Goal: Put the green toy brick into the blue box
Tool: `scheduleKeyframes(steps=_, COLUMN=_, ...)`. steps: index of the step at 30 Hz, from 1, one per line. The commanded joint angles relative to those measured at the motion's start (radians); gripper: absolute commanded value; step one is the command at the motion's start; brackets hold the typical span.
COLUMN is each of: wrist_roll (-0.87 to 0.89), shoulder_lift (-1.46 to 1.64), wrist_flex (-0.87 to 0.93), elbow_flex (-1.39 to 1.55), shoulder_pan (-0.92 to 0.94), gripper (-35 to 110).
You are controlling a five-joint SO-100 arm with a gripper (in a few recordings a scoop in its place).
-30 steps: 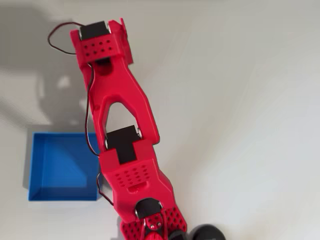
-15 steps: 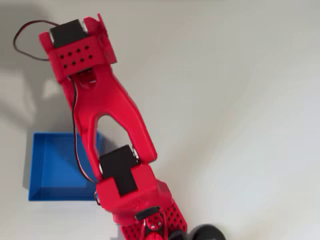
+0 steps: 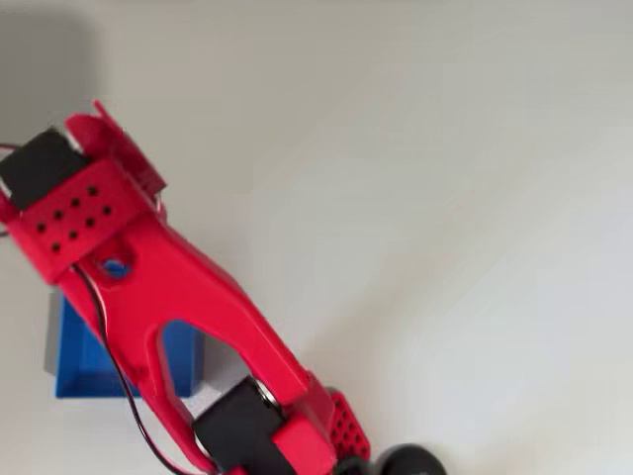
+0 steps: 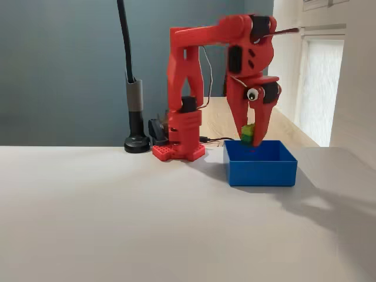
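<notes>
Hanging over the blue box (image 4: 261,163) in the fixed view, the end effector (image 4: 251,138) has its fingers closed on the green toy brick (image 4: 248,134), which sits just above the rim, clear of the box floor; the carry looks nearly done, the release not yet made; the next move calls for opening the fingers so the brick drops inside, perhaps after lowering slightly.

My arm (image 4: 188,88) is bright red plastic throughout, with black motor blocks (image 3: 40,166) at the joints, rows of small round holes in its panels, thin dark cables (image 3: 124,381), and a pointed two-finger hand (image 4: 254,138).
</notes>
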Motion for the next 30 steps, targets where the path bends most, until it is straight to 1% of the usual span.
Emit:
scheduleKeyframes(steps=1, wrist_roll=0.041, shoulder_lift=0.123, wrist_flex=0.052, elbow_flex=0.020, shoulder_pan=-0.101, gripper=0)
scheduleKeyframes(steps=7, wrist_roll=0.109, shoulder_lift=0.114, wrist_flex=0.084, elbow_flex=0.067, shoulder_pan=-0.189, gripper=0)
scheduleKeyframes(steps=17, wrist_roll=0.169, shoulder_lift=0.107, wrist_flex=0.074, elbow_flex=0.166, shoulder_pan=-0.250, gripper=0)
scheduleKeyframes(steps=21, wrist_roll=0.158, shoulder_lift=0.106, wrist_flex=0.038, elbow_flex=0.198, shoulder_pan=-0.264, gripper=0)
scheduleKeyframes(steps=25, wrist_roll=0.112, shoulder_lift=0.106, wrist_flex=-0.011, elbow_flex=0.239, shoulder_pan=-0.267, gripper=0)
scheduleKeyframes(steps=28, wrist_roll=0.084, shoulder_lift=0.104, wrist_flex=-0.037, elbow_flex=0.273, shoulder_pan=-0.267, gripper=15)
scheduleKeyframes(steps=30, wrist_roll=0.072, shoulder_lift=0.104, wrist_flex=-0.054, elbow_flex=0.296, shoulder_pan=-0.267, gripper=20)
